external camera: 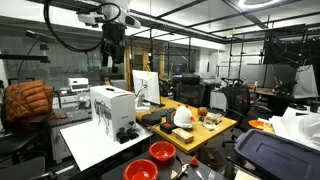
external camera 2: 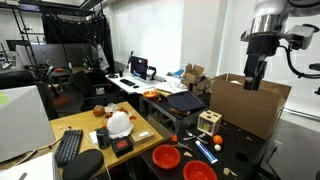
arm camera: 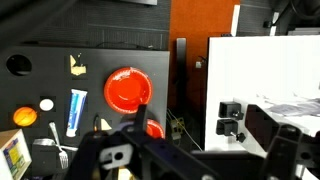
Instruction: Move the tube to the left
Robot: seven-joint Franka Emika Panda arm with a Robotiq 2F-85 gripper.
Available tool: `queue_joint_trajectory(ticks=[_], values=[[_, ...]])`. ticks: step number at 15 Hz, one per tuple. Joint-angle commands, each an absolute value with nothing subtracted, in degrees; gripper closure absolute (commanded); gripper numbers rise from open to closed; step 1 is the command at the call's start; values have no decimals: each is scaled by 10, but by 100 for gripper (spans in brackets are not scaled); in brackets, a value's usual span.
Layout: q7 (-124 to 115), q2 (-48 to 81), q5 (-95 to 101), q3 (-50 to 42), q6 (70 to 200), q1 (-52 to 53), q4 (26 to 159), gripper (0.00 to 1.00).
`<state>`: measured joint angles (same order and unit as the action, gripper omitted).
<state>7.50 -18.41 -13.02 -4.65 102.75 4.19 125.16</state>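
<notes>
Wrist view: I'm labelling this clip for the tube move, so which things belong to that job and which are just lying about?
For the job:
tube
gripper, raised and holding nothing

Just lying about:
red bowl
orange round item
small white disc
small wooden cube

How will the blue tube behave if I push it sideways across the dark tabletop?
The tube lies flat and looks slim beside the red bowl, so it is probably light. If its body is round, a sideways push may roll it rather than slide it. Whether it is stiff or squeezable cannot be told.
</notes>
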Motion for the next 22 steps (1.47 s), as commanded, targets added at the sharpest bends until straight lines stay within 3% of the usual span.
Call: queue_joint_trajectory(ticks=[1, 22], values=[[79, -171, -124, -37, 1025, 27, 1237, 0], [72, 86, -113, -38, 1155, -15, 1108, 0]])
